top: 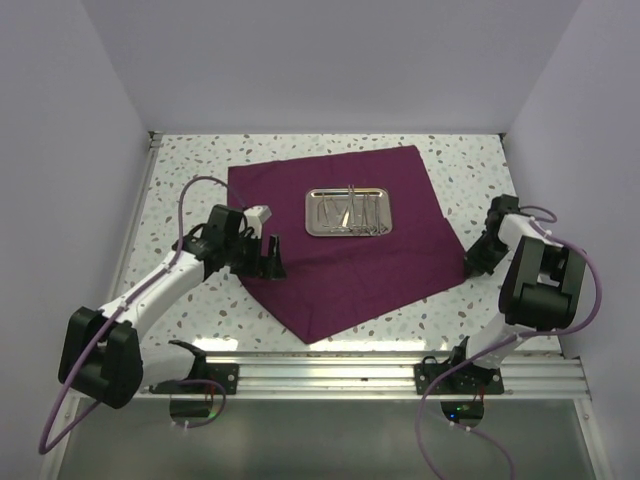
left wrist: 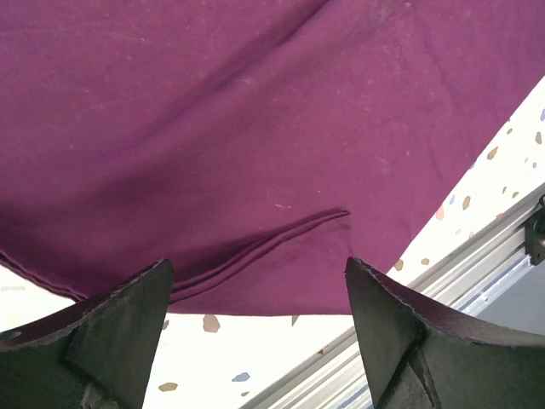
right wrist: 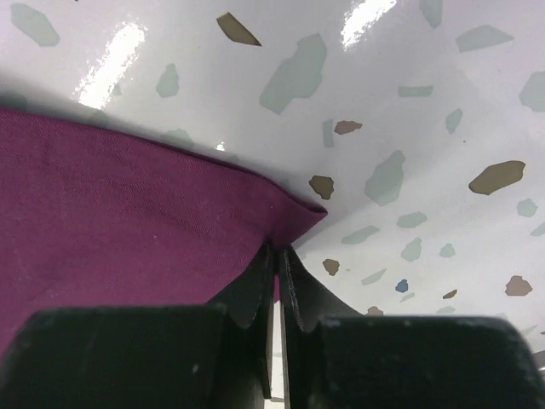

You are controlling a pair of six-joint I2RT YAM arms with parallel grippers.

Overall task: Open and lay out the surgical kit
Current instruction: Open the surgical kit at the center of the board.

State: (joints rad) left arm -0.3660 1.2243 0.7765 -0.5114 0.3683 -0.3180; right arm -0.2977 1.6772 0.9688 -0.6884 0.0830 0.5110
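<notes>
The cloth wrap (top: 340, 265) lies spread on the worktop (top: 190, 160) under the steel tray (top: 312, 214), the thin instruments (top: 352, 216) heaped inside it. Right of the tray, the right end effector (right wrist: 277, 256) is clenched on the cloth's corner. Left of the tray, the left end effector (left wrist: 258, 266) hangs released over a folded hem. The cloth looks soft and limp, best taken by its corners; a hard tug could slide the light, slick tray.

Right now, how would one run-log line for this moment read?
cloth: spread open | tray: on cloth, tools inside | left fingers: open, over cloth's left edge | right fingers: shut on cloth corner
</notes>
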